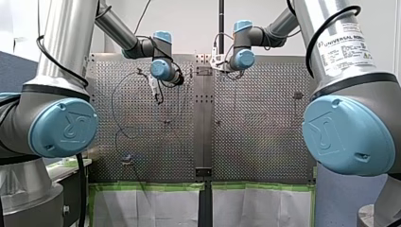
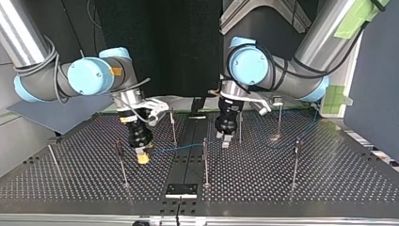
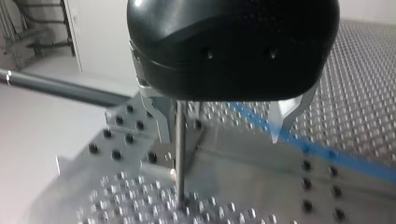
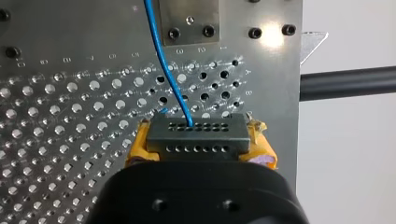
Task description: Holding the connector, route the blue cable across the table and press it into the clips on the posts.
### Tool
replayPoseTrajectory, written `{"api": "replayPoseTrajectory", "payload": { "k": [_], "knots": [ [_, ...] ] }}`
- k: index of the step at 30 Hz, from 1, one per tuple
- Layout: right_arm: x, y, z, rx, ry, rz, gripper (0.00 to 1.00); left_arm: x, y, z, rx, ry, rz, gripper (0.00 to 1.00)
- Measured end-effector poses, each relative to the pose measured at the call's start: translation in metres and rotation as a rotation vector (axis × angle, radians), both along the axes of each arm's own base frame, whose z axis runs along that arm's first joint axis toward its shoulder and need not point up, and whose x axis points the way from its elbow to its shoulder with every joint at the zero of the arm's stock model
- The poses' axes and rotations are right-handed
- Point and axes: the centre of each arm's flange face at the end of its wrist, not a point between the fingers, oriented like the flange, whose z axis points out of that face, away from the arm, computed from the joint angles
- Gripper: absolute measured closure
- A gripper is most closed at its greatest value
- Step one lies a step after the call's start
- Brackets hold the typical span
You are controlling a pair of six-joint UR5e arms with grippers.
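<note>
In the right wrist view my right gripper (image 4: 200, 151) is shut, its yellow pads (image 4: 140, 147) clamped on a grey connector block (image 4: 196, 133). The blue cable (image 4: 163, 60) leaves the block and runs ahead over the perforated plate. In the top view my right gripper (image 2: 142, 157) holds the connector low over the table at the view's left. The blue cable (image 2: 179, 148) runs from it towards my left gripper (image 2: 226, 140). In the left wrist view my left gripper (image 3: 219, 140) is open. A thin post (image 3: 180, 154) stands between its metal fingers (image 3: 285, 116), and the blue cable (image 3: 336, 156) hangs above the table beside one fingertip.
Several thin upright posts stand on the table in the top view, among them one (image 2: 205, 160) near the middle seam, one (image 2: 295, 162) at the right and one (image 2: 122, 165) beside my right gripper. A black plate (image 2: 181, 189) sits at the near edge.
</note>
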Motion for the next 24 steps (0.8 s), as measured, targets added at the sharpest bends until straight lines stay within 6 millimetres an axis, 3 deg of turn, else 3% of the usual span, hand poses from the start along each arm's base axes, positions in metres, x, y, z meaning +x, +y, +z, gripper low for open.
{"api": "replayPoseTrajectory", "payload": {
  "k": [14,24],
  "knots": [
    [-0.007,-0.005,0.002,-0.003,0.003,-0.022,1.00,-0.059,-0.018,0.027,0.019,-0.009,-0.090,0.00],
    [-0.014,-0.010,0.003,-0.004,0.004,-0.035,1.00,-0.088,-0.054,0.058,-0.015,-0.102,-0.105,0.00]
  ]
}}
